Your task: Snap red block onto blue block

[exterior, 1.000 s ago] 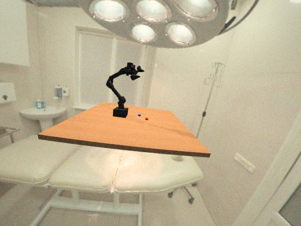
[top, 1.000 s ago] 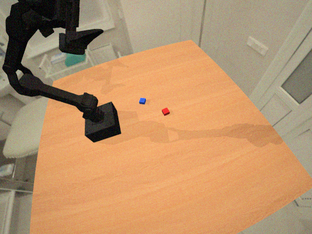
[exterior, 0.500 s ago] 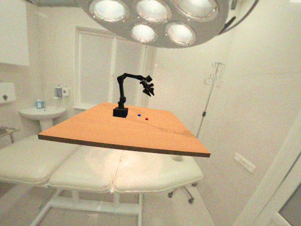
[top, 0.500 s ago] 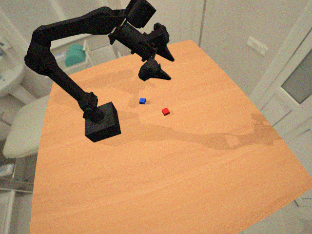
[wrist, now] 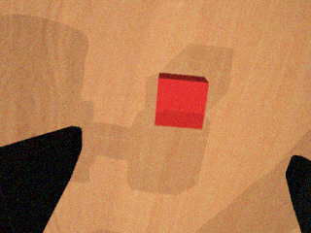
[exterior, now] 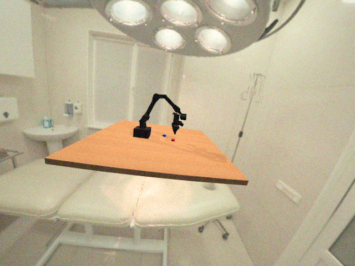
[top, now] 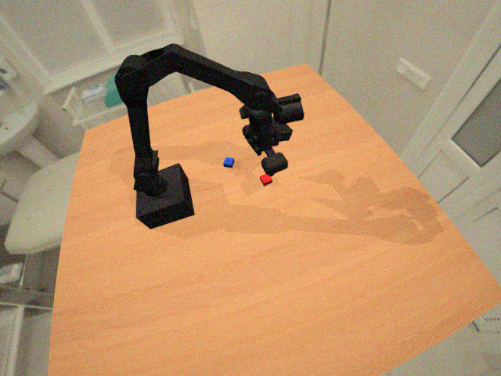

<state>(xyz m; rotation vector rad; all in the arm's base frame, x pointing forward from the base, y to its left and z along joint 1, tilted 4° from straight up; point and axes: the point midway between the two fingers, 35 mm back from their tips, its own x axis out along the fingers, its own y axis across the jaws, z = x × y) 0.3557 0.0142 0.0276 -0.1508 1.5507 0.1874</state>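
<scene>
The black two-finger gripper (top: pixel 268 164) (exterior: pixel 175 133) (wrist: pixel 190 154) has its fingers wide apart with nothing between them, above the small red square block (top: pixel 265 178) (exterior: pixel 172 139) (wrist: pixel 181 103), which lies on the orange wooden table (top: pixel 243 291) (exterior: pixel 137 157) (wrist: pixel 272 44), a little above the centre of the wrist frame. I judge this block light and stiff, perhaps slightly slippery, so it should be taken squarely by two opposite side faces.

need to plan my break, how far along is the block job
Done: nothing on the blocks themselves; the red block and blue block sit apart on the table.

In hand: the open gripper hangs over the red block, apparently lining up.

Left: grasp, carry, press, release.
</scene>
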